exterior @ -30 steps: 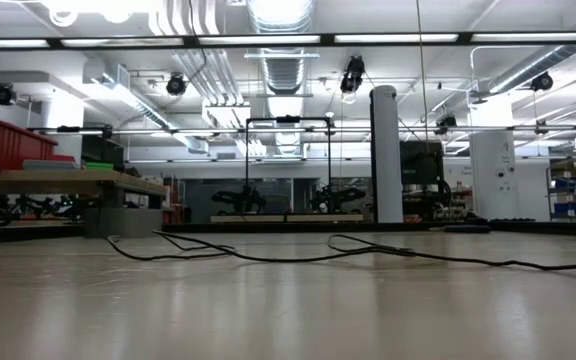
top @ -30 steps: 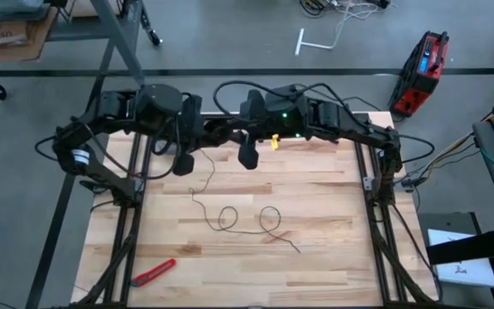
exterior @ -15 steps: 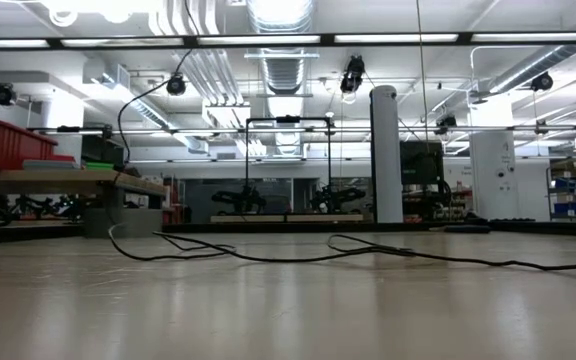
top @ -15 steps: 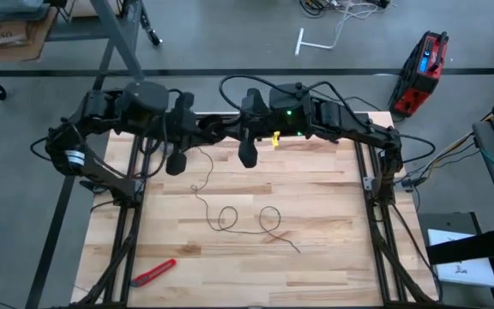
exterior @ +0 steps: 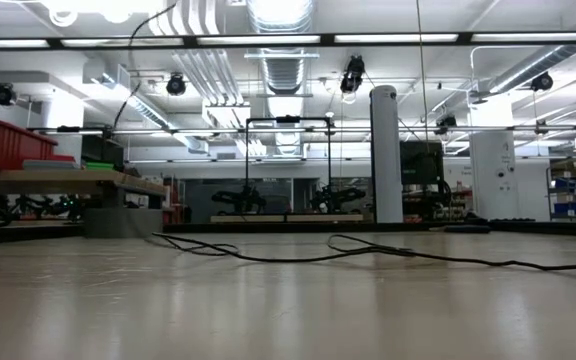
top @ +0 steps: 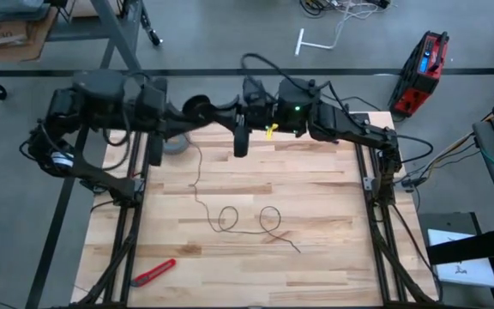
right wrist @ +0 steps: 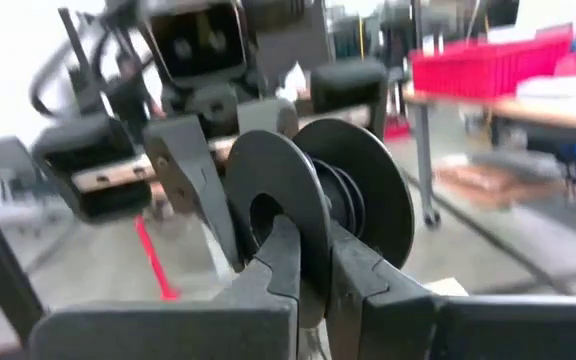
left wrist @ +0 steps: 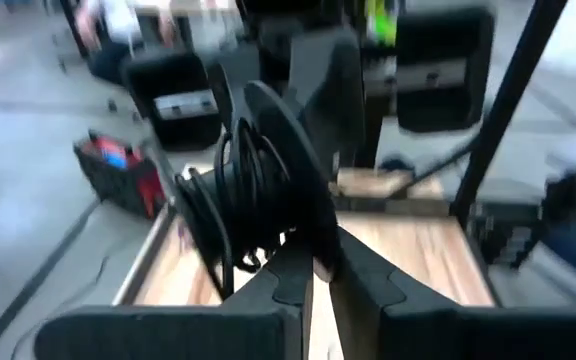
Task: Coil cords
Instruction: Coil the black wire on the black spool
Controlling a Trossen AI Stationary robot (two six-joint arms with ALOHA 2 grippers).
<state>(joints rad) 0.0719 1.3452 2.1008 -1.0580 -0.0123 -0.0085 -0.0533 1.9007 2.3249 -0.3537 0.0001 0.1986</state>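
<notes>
Reel: small black round reel (top: pixel 199 109) held above the wooden table (top: pixel 316 257) far edge, clamped between both hands
Left hand (left wrist: pixel 320 262): clenched on reel flange
Right hand (right wrist: pixel 314 262): clenched on opposite edge of same flange
Cord: thin black cord (top: pixel 230 219) hangs from reel, loops across table

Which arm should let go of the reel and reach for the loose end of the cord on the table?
Probably right. The left gripper and right gripper both clamp the reel, but the cord's free end lies toward the right arm's side.
</notes>
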